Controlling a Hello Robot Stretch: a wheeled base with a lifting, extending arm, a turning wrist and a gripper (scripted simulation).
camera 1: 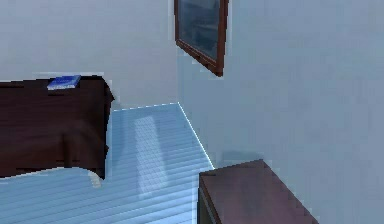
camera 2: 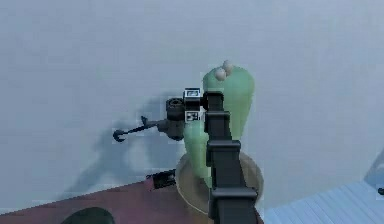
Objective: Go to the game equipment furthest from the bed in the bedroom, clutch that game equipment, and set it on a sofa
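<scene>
Brown bench [camera 2: 130,197] carries a small dark thing [camera 2: 160,181], which we see beneath our pincer [camera 2: 121,135]; the pincer holds nothing, bare wall behind.

Dark brown bed [camera 1: 45,120], cover hanging down

Pale walls [camera 1: 300,100], blue plank floor [camera 1: 150,150], framed picture [camera 1: 201,32], dark table [camera 1: 50,115], dark cabinet [camera 1: 255,195]

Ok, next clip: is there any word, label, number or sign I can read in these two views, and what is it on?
No readable text in these views.
On the small white squares with black marks at the far end of the dark square arm bar: patterns, no legible characters.
On the flat blue book lying on the dark brown tabletop: too small to read.
On the dark-framed wall picture: no lettering visible.
</scene>
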